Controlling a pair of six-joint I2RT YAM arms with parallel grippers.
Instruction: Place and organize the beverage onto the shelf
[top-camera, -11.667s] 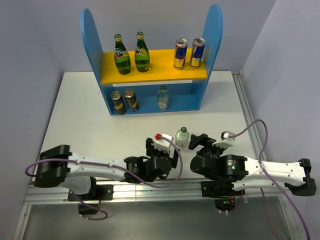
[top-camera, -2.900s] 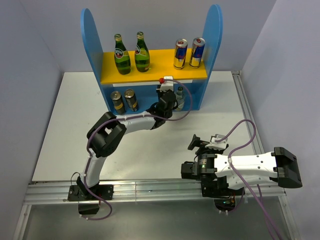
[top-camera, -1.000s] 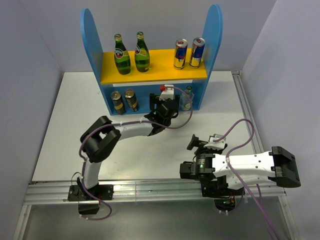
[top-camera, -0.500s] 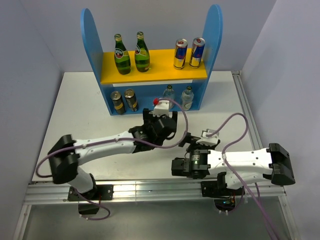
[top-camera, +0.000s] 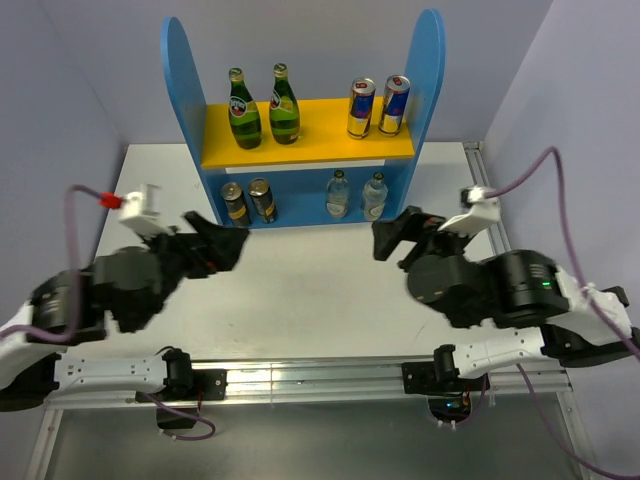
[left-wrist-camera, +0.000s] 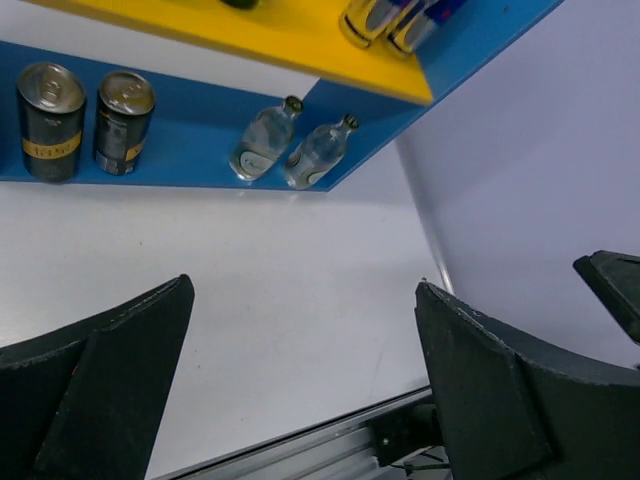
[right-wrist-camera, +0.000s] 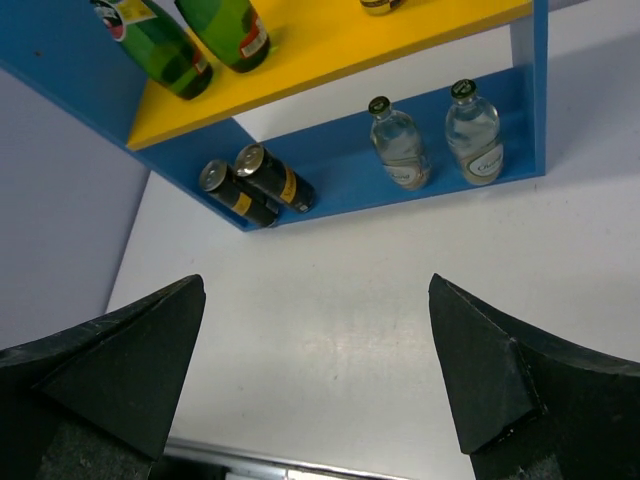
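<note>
While both arms hover over the white tabletop (top-camera: 310, 290), all eight drinks are sitting on the small blue two-level shelf (top-camera: 180, 80). The two green glass bottles (top-camera: 243, 112) stand on the left of its yellow upper board (top-camera: 310, 145), with two blue-and-silver cans (top-camera: 361, 108) to their right. Down on the base, the two dark brown-gold cans (top-camera: 235, 204) are on the left and the two clear green-capped bottles (top-camera: 338, 194) on the right. The left claw (left-wrist-camera: 303, 290) is spread wide and holding nothing, same for the right claw (right-wrist-camera: 316, 285).
</note>
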